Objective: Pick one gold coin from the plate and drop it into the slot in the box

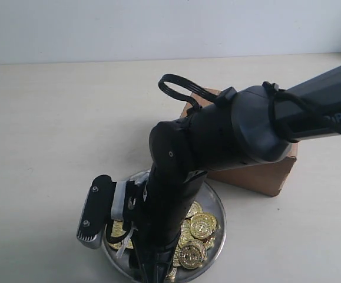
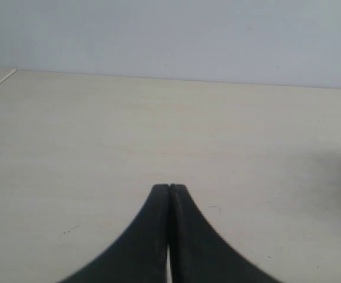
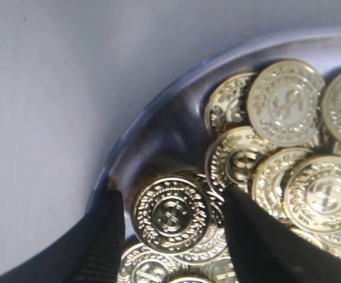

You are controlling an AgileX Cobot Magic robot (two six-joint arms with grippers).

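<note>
- One gold coin point(image 3: 171, 213) lies face up on top of a small stack just inside the rim of the plate point(image 3: 158, 112), overlapping the coins beneath it. The likeliest slip is pinching two or three coins at once. The smooth face could also skid off the pile as the fingers close.
- The finger on the pile's side is crowded by neighbouring coins and may land on one of their edges, flicking the target away. The finger on the rim's side stands close to the raised wall and could catch it, nudging the plate.
- That coin sits squarely between the fingers of the right gripper point(image 3: 174, 203), which is spread wide with one finger on either side. I cannot tell whether they touch it yet.
- In the exterior view the cardboard box point(image 1: 264, 171) stands near the plate, at about one o'clock from it. Its slot is hidden behind the arm. A coin that arrives out of line with that slit would probably just rest on the box.
- The left gripper point(image 2: 169, 187) is pressed closed on nothing, over bare surface point(image 2: 158, 118).
</note>
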